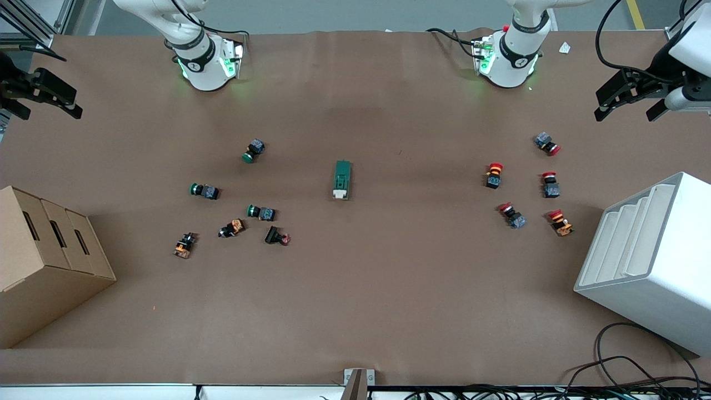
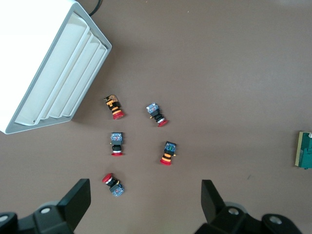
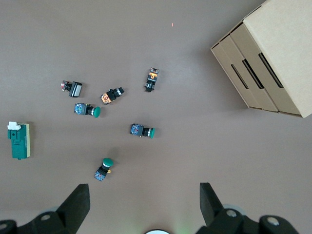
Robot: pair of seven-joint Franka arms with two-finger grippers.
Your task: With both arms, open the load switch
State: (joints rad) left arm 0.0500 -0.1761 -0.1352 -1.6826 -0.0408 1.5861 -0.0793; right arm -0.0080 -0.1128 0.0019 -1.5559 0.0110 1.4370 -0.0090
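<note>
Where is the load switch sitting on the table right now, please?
In the front view the load switch lies near the table's middle, white toggle end toward the camera, between the green push buttons and the red push buttons, with neither gripper touching it.

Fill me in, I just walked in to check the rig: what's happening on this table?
Nothing is being handled yet. The dark-green rectangular load switch with a white toggle lies alone mid-table, untouched. The left end effector hangs open over its end of the table, near the white ribbed plastic bin; the right end effector hangs open over its own end, near the brown cardboard box. Green-capped push buttons and red-capped push buttons lie scattered to either side of the switch.
</note>
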